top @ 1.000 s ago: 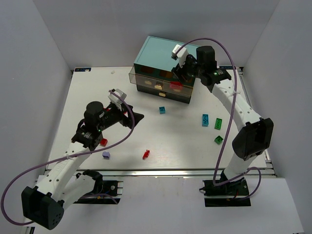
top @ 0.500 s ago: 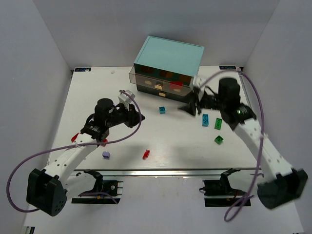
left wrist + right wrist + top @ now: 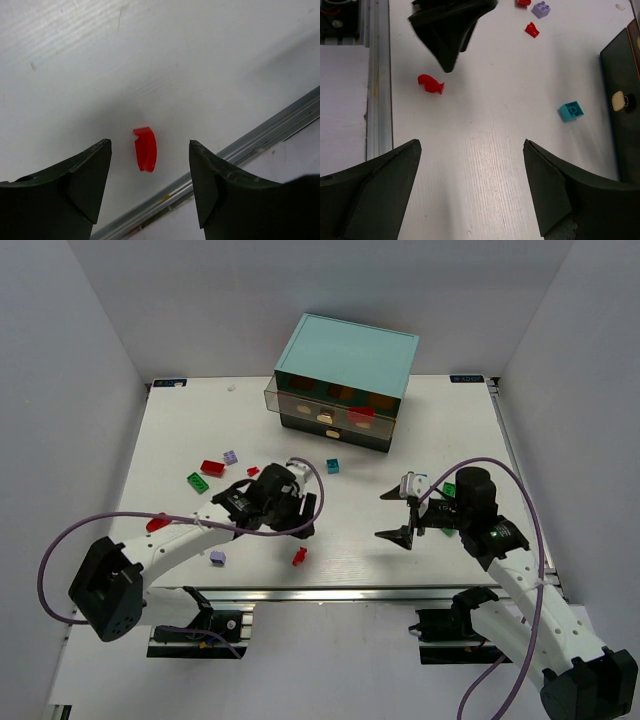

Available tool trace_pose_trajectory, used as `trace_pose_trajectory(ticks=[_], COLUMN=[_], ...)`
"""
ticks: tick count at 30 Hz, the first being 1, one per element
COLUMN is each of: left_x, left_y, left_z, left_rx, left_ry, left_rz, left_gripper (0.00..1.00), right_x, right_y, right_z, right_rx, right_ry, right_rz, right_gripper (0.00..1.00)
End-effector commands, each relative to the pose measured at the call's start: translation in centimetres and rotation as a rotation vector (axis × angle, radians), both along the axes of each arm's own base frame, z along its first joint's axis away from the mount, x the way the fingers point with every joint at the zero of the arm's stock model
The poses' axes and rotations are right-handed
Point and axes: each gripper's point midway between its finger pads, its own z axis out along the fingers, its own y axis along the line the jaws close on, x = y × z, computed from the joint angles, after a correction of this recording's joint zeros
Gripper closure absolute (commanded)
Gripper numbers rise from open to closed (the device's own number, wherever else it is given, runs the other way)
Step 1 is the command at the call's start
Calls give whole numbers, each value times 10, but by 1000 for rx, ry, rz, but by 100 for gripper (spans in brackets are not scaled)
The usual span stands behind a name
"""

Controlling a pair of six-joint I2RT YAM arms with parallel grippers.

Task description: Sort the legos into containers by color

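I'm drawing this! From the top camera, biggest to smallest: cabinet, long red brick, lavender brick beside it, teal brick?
1. cabinet
2. long red brick
3. lavender brick and teal brick look alike.

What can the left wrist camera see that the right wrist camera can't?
Only the left wrist view shows the red curved piece lying between the open jaws of the left gripper, clear of both. Only the right wrist view shows a teal brick, a lavender brick, a second red piece, a dark drawer front with a tan handle, and the open jaws of the right gripper. Both show the red curved piece, the left gripper, the white table and the metal rail at its edge.
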Motion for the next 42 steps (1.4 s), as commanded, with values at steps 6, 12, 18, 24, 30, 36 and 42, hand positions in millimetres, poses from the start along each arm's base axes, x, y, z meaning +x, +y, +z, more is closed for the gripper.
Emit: trace_pose_trajectory(ticks=[6, 12, 18, 24, 30, 36, 42], left_x=[-27, -33, -31, -23, 18, 79, 158], left_y=[17, 10, 3, -14, -49, -74, -99], left_z=[-46, -69, -70, -48, 66, 212, 237], left_rx=[303, 453, 449, 379, 132, -9, 126], left_ry=[12, -5, -32, -85, -305, -599, -655], left_rz=[97, 62, 70, 56, 60, 92, 153], left_gripper=[25, 25, 58, 97, 100, 100, 100], right_x=[11, 13, 14, 16, 34, 48, 53], right_y=[-7, -10, -12, -14, -23, -33, -39], right_z=[17, 17, 15, 16, 19, 20, 19], right_rx=[2, 0, -6, -5, 2, 3, 9], right_ry=[-119, -121, -121, -123, -112, -123, -126], right_rz=[-62, -75, -82, -91, -201, -291, -322], right_gripper=[12, 14, 15, 16, 57, 100, 100])
